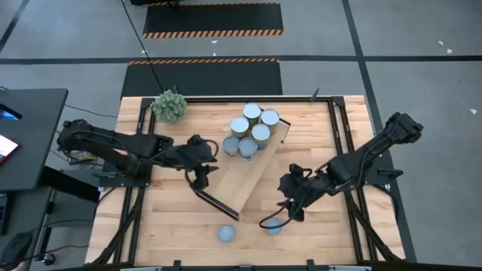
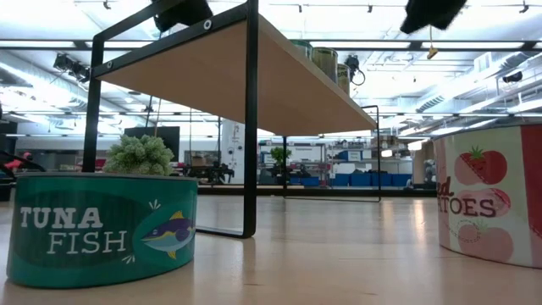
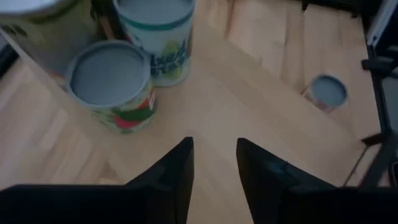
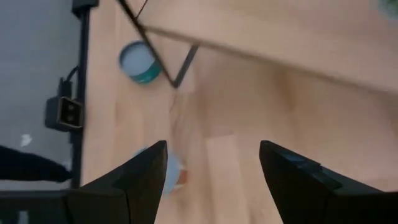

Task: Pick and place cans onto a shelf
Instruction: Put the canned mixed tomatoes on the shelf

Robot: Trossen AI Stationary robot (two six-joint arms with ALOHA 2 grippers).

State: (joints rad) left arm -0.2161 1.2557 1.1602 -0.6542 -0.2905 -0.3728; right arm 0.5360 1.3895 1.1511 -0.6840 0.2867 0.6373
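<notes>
Inspection of progress: six cans [image 1: 251, 129] stand grouped at the far end of the shelf [image 1: 252, 172], touching or nearly touching one another. The shelf is a light-wood board on a dark frame, set diagonally across the table [image 1: 166, 218]; its near end is bare.

Two cans are not yet placed. The tuna can [image 1: 226, 233] sits on the table near the front edge, just off the shelf's near corner; the low view shows it at close range on the left [image 2: 102, 229]. The tomato can [image 1: 274, 225] stands to its right, also on the table, and fills the right edge of the low view [image 2: 495, 199].

The right gripper [image 1: 290, 205] hangs over the table just beside the tomato can. Its fingers [image 4: 140, 177] stand well apart with nothing between them; that can shows partly behind one finger in the right wrist view [image 4: 173, 174].

The left gripper [image 1: 202, 178] hovers over the shelf's middle stretch. Its fingers [image 3: 177, 171] are parted by a narrow gap and hold nothing; the two nearest shelved cans [image 3: 112, 84] lie just ahead of it.

Assessment: six of eight appear done, two outstanding. The right arm looks best placed to take the tomato can next. A small green plant [image 1: 169, 105] at the table's far left corner plays no part.
</notes>
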